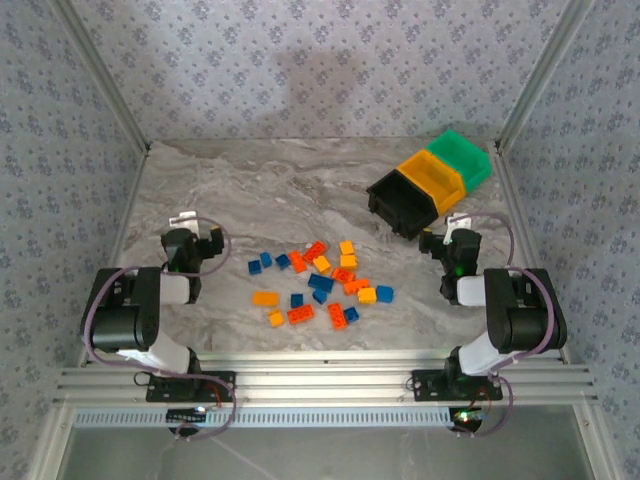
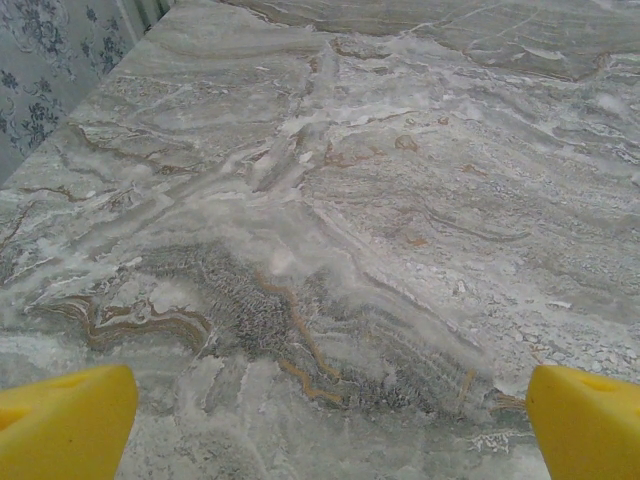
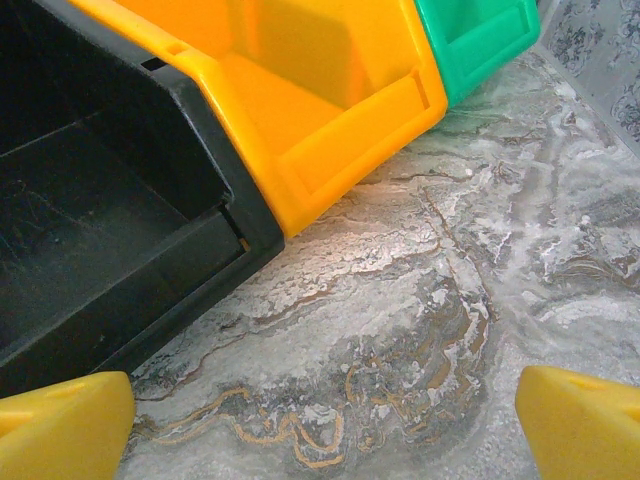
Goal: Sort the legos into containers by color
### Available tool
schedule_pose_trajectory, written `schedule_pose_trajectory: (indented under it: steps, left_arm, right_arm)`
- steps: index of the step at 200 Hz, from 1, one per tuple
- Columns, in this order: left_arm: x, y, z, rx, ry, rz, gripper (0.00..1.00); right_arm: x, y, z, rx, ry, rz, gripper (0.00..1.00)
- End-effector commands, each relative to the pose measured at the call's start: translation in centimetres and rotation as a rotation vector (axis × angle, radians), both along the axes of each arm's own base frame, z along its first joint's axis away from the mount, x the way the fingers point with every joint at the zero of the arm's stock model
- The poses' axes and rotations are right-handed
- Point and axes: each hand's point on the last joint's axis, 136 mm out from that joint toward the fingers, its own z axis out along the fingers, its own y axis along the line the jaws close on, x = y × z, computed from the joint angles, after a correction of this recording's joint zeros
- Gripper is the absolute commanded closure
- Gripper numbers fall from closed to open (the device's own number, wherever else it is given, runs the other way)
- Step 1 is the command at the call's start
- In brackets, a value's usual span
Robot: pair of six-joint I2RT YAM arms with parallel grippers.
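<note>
Top external: legos (image 1: 320, 285) lie scattered on the tabletop (image 1: 250, 190) between left fingers (image 2: 60, 425) and right fingers (image 3: 580, 420), both spread open, empty; left slightly nearer.

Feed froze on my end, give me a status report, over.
Left tool open, right tool open, both empty. Legos loose mid-table, none seen binned. Containers far right, near right tool. Nothing in the way.
</note>
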Motion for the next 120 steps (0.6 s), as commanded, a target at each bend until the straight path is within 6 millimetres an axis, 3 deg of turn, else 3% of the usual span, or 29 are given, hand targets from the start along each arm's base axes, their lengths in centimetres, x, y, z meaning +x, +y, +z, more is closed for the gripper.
schedule_pose_trajectory:
  steps: [1, 25, 59, 88, 107, 115, 120]
  left_arm:
    - [0.6, 0.4, 1.5, 0.004, -0.025, 0.021, 0.00]
    - [0.6, 1.4, 3.2, 0.024, 0.008, 0.099, 0.00]
    - [0.0, 1.7, 6.7, 0.020, -0.051, 0.130, 0.00]
    - [-0.3, 1.8, 11.0, -0.109, -0.194, 0.177, 0.00]
    - [-0.8, 3.6, 12.6, -0.353, -0.278, 0.361, 0.00]
    - [-1.6, 4.2, 11.4, -0.516, -0.234, 0.467, 0.00]
    - [-2.7, 4.9, 10.4, -0.620, -0.196, 0.585, 0.00]
  right_arm:
    - [0.8, -0.6, 1.9, -0.021, -0.041, -0.033, 0.00]
    - [1.2, -1.5, 2.7, -0.043, 0.007, -0.101, 0.00]
    - [1.6, -1.3, 4.5, -0.076, 0.056, -0.127, 0.00]
    - [0.4, -3.1, 8.8, -0.098, -0.064, -0.325, 0.00]
    - [-0.6, -5.7, 10.0, 0.140, -0.122, -0.577, 0.00]
    - [-1.9, -6.3, 8.5, 0.377, -0.057, -0.728, 0.00]
    - [-1.1, -5.8, 8.2, 0.476, -0.013, -0.682, 0.00]
